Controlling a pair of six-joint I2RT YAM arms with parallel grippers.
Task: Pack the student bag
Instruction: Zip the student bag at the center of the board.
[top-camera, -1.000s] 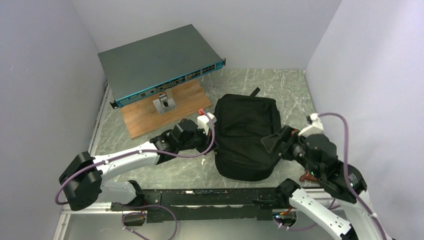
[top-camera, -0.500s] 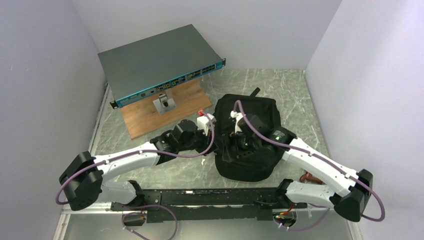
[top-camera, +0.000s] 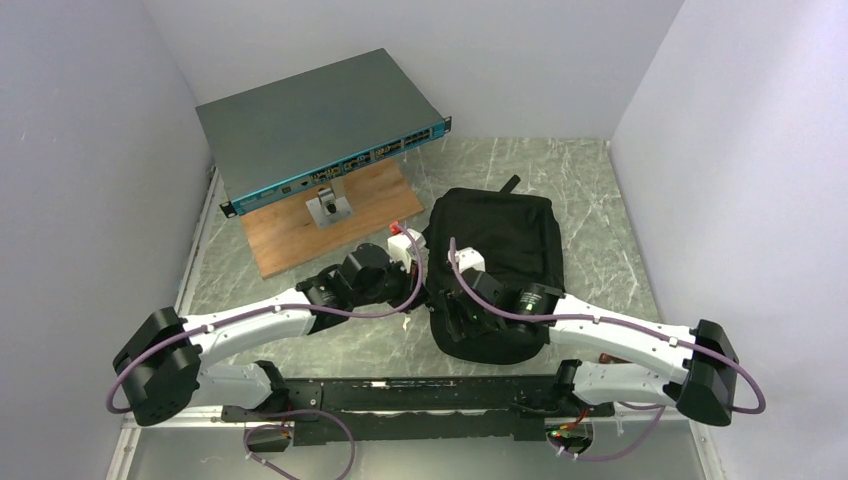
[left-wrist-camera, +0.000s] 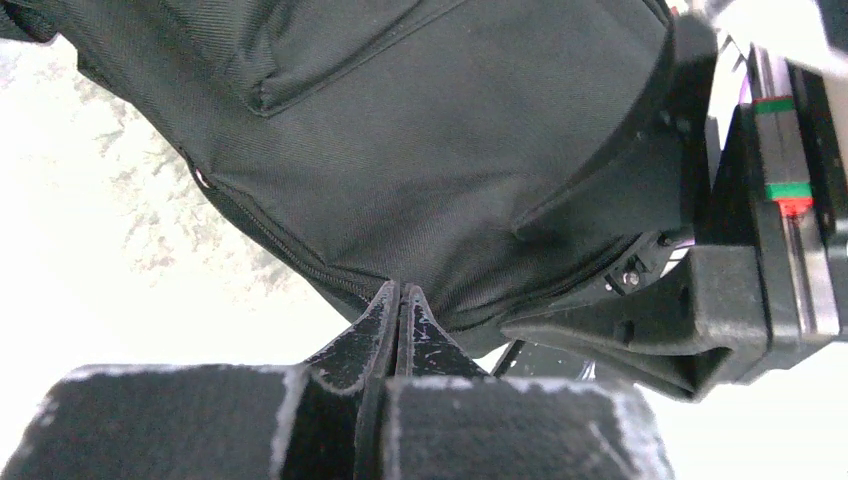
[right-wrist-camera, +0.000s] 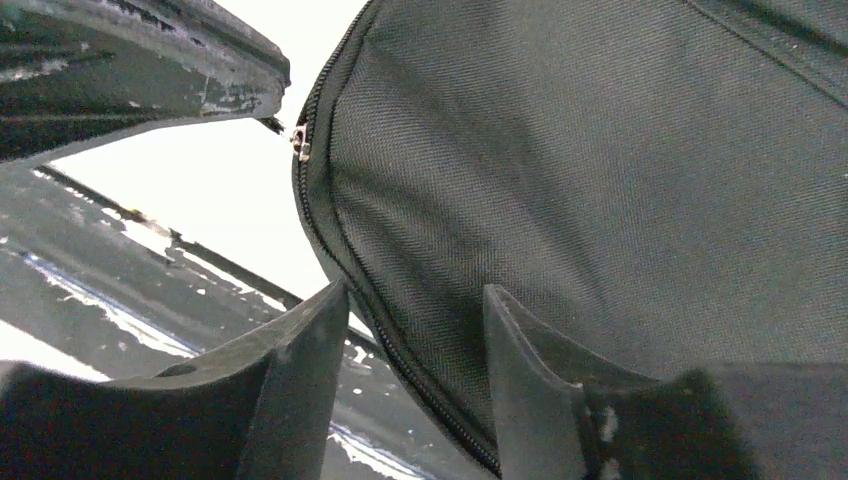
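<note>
- The black soft fabric backpack lies flat on the grey-green marbled table top, in the middle-right of the overhead view. It sits just to the right of a brown wooden board.
- A flat grey network switch with a teal front panel rests tilted over that board, well apart from the backpack.
- Both arms reach in to the backpack's near-left edge, the left arm from the left and the right arm from the right.
- The left gripper is clenched. Its two black fingers are pressed flat together, with their tips right on the backpack's edge at the zipper line. They appear to pinch the fabric or the pull there (which of the two cannot be told, as the tips hide it).
- The right gripper is about half open and closing. One finger sits on each side of the backpack's seam, and the fabric bulges into the gap between them.
- In the right wrist view, the zipper runs down between those fingers, its teeth closed along the stretch in view. The small metal zipper pull sits just below the left gripper's fingertip.
- In the left wrist view, the right gripper's black body sits close against the backpack's right side.
</note>
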